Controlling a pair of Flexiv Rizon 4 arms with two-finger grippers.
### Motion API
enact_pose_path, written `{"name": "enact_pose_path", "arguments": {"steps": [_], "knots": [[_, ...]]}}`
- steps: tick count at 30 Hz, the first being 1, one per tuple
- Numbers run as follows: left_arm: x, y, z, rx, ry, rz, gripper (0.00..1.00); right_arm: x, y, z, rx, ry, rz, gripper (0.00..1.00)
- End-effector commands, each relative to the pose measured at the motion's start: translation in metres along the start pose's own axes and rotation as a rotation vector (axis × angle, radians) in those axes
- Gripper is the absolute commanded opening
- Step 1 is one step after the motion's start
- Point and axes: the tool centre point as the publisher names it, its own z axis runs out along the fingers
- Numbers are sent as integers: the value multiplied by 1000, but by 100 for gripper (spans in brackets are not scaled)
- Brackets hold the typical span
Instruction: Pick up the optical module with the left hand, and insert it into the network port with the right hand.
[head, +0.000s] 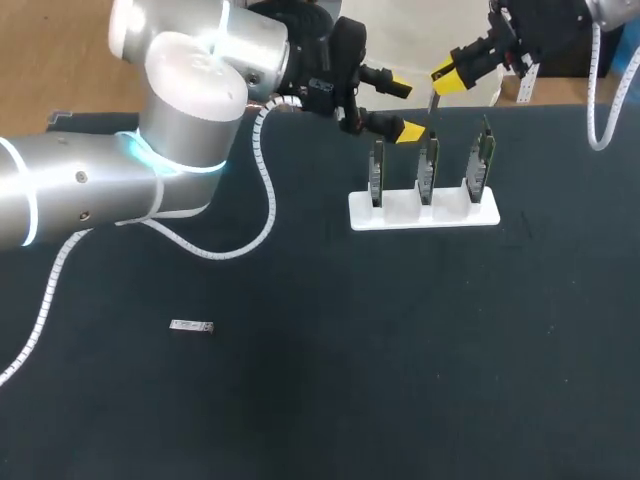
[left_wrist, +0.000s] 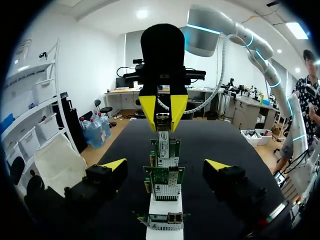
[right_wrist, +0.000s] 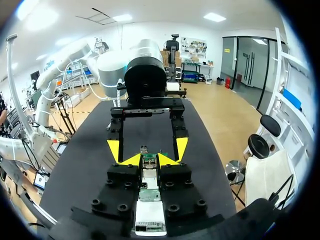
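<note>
My right gripper (head: 447, 77) hangs over the back of the table, shut on a thin silver optical module (head: 432, 103) that points down at the middle network card (head: 428, 165). Three such cards stand upright in a white holder (head: 423, 212). In the left wrist view the module (left_wrist: 163, 136) sits between the right gripper's yellow tips (left_wrist: 162, 111), just above the row of cards. My left gripper (head: 402, 108) is open and holds nothing, level with the cards' tops, just left of the middle card and facing the right gripper. The right wrist view shows my right gripper (right_wrist: 149, 160) pinching the module (right_wrist: 148, 176).
A second small silver module (head: 191, 326) lies flat on the dark mat at the front left, far from both grippers. My left arm's body and its white cable (head: 262, 180) cover the table's back left.
</note>
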Motion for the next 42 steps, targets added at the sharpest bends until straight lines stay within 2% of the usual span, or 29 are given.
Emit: {"name": "enact_pose_path", "arguments": {"steps": [1, 13, 42], "knots": [[-4, 6, 7, 16, 46, 8, 100, 0, 0, 0, 3, -2, -1, 0], [10, 1, 8, 22, 92, -36, 100, 1, 0, -2, 7, 1, -1, 0], [19, -8, 11, 47, 115, -48, 100, 1, -1, -1, 4, 2, 0, 0]]}}
